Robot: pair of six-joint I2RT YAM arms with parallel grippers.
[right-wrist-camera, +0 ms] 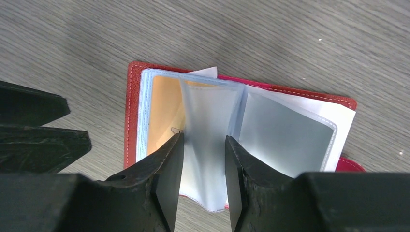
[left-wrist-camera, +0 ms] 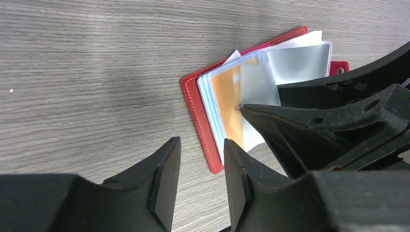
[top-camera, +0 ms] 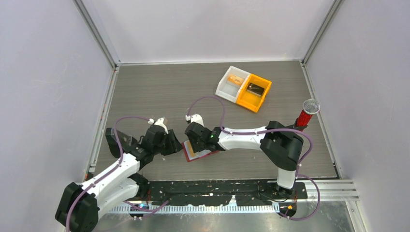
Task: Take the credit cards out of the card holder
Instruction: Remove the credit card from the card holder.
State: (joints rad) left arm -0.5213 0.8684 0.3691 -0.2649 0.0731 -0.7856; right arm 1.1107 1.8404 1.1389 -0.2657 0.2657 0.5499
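Red holder (right-wrist-camera: 131, 116) open, orange card (right-wrist-camera: 162, 111) showing. Right gripper (right-wrist-camera: 204, 140) parted astride a clear leaf (right-wrist-camera: 208, 116); left gripper (left-wrist-camera: 201, 142) parted, empty.

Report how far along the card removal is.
Done: the card holder lies open on the table. In hand: the right hand straddles a raised clear sleeve; the left hand hovers open by the holder's edge. Left: an orange card sits in its sleeve, not yet out.

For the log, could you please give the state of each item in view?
card holder, lying open.
credit card, inside a sleeve.
right gripper, straddling one clear sleeve, grip unclear.
left gripper, open, at holder's edge.
white bin, holding something orange.
orange bin, holding something dark.
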